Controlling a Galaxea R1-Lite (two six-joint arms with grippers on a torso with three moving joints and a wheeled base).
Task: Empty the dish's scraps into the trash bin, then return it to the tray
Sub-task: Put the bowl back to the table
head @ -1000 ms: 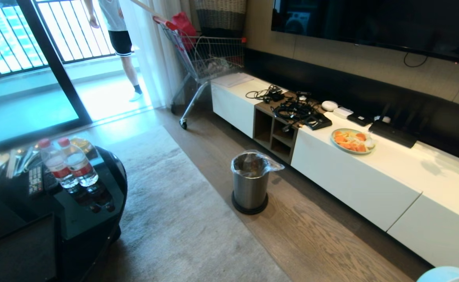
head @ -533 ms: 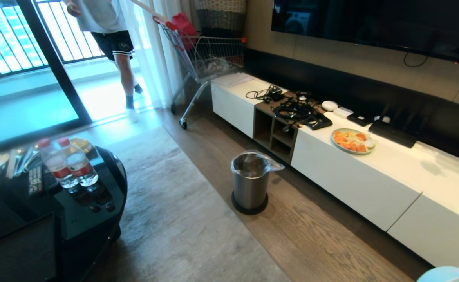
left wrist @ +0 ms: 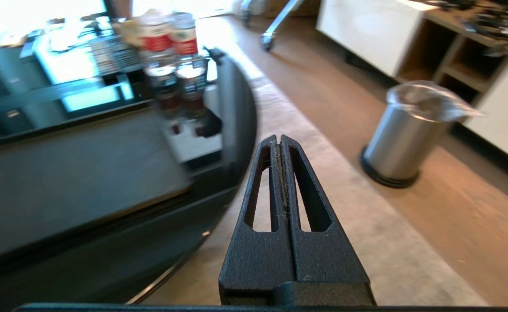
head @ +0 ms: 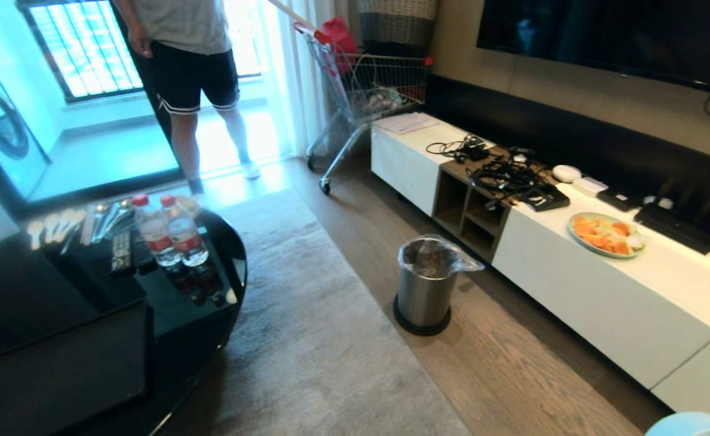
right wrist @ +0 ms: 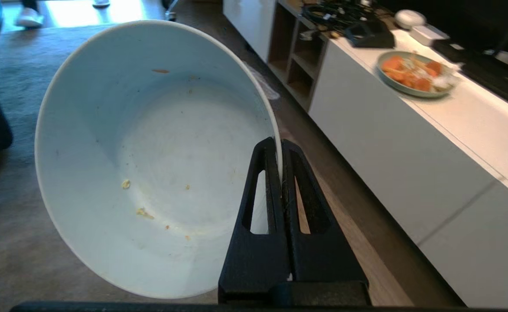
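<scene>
The white bowl (right wrist: 150, 160) is held by its rim in the right gripper (right wrist: 281, 149), whose jaws are clamped tight on the thin ceramic edge. The bowl is seen tipped on its side and all but empty: only a few crumbs and an orange smear are left inside, so the emptying step is judged done. A sliver of its rim (head: 694, 424) is glimpsed at the lower right corner of the head view.

The steel trash bin (head: 426, 283), lined with clear plastic, is found on the wooden floor just beside the white TV cabinet (head: 603, 284). The left gripper (left wrist: 278, 145) is seen with its jaws pressed together, holding nothing, above the rug near the bin.

The return step is judged to be in hand. The black tray (head: 52, 363) is seen on the glossy round table (head: 209, 303) at the left, behind which two water bottles (head: 170, 233) stand. For the next move, the bowl would need to be carried across to the tray, righted, lowered flat, and only then released. A person (head: 191, 66) is standing by the balcony door and should be given room.
</scene>
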